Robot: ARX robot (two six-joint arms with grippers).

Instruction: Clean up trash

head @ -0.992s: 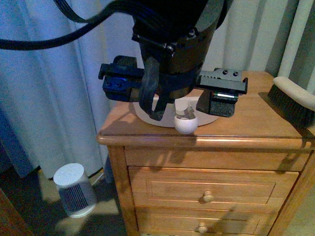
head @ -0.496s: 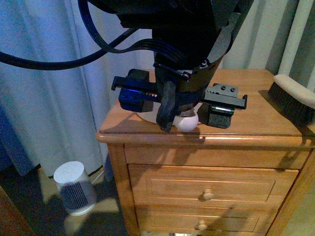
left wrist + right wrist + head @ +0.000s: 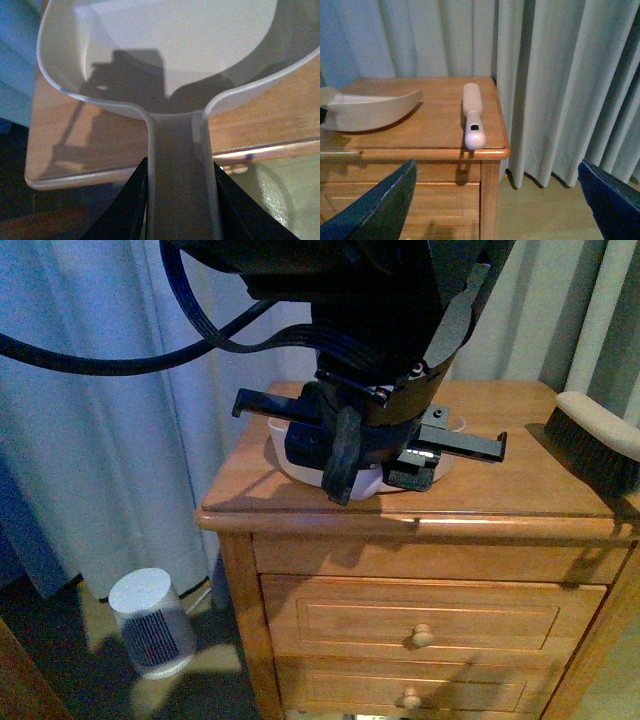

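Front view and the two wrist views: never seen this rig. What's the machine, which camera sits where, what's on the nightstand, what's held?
It is a robot with two arms, each ending in a two-fingered pincer. The front view comes from an overhead camera, looking down at the nightstand; the big black shape there is its left arm. The other two pictures come from cameras on the wrists, each looking out along its own pincer.

On the wooden nightstand lie a pale dustpan and a hand brush. The left pincer is closed on the dustpan's handle, which juts out past the front edge, with a black finger against each side. The right pincer is open and holds nothing. No trash shows in any picture.
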